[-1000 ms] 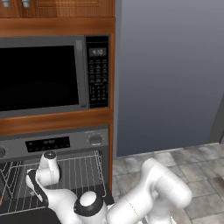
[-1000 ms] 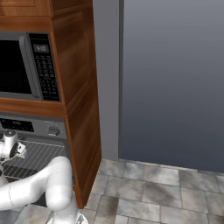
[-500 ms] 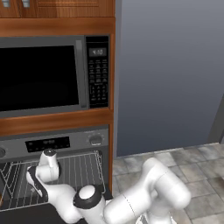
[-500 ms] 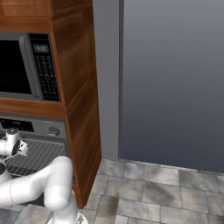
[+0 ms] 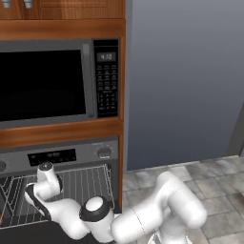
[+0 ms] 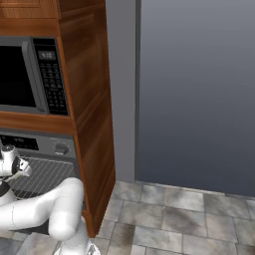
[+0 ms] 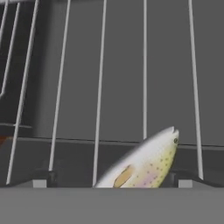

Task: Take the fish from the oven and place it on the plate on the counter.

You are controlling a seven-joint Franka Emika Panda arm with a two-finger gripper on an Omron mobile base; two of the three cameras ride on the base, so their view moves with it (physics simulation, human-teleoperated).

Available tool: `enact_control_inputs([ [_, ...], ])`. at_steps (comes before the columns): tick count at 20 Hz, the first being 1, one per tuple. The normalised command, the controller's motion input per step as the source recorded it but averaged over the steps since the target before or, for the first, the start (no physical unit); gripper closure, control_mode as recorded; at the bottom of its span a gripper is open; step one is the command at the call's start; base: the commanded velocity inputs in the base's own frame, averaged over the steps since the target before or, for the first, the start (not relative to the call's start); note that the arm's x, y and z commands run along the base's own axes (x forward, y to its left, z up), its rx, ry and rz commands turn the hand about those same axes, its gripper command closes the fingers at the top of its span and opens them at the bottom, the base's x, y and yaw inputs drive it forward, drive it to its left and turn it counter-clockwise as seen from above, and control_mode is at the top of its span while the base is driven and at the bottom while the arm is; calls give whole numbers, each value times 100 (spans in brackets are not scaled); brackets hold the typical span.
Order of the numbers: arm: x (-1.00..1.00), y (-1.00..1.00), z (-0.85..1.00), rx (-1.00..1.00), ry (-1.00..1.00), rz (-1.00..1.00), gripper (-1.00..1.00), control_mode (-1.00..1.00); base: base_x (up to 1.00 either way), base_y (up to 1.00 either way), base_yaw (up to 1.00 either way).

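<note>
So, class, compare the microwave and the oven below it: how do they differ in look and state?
The microwave sits higher, door shut, with a black window and a keypad at its right; the oven sits lower, open, its wire rack exposed. The microwave has push buttons; the oven has round knobs and a display strip. Both are grey steel, built into the same wooden cabinet.

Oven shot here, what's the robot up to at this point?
The white arm is reaching into the open oven, its hand over the wire rack. In the hand view the fish lies on the rack's bars, right between the two fingertips, which stand wide apart on either side. The hand is open and nothing is gripped yet. The microwave sits above.
</note>
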Motion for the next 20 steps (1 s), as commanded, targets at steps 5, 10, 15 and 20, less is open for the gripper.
enact_control_inputs([
  [5,-19,14,-82,-8,0,0,-100,-100,0,0,0],
  [10,-9,18,-88,0,0,0,-100,-100,0,0,0],
  [15,-6,28,-73,0,2,0,100,-100,0,0,0],
  [20,-1,22,-55,0,9,0,100,-100,0,0,0],
])
